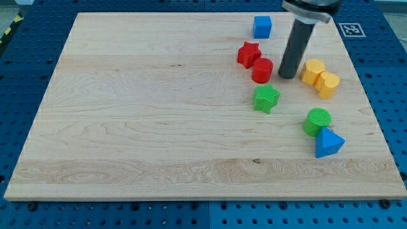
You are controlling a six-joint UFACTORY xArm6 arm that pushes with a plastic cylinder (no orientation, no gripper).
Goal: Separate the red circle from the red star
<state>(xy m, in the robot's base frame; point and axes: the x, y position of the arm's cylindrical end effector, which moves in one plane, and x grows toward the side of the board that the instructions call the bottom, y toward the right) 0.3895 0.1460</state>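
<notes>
**Two red blocks touching**

Two red pieces, the red circle [262, 70] and red star [248, 54], sat touching at the board's [159, 114] upper right. My tip [286, 77], grasping nothing, stood just right of the circle. One each: blue cube [262, 27], yellow hexagon, yellow heart, green star [266, 98], green circle [317, 121], blue triangle [329, 143]. The rod's top was cut off.

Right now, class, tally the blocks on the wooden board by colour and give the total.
Red: 2, red star and red circle
Green: 2, green star and green circle
Blue: 2, blue cube and blue triangle
Yellow: 2, yellow hexagon and yellow heart-like block
Total: 8
</notes>
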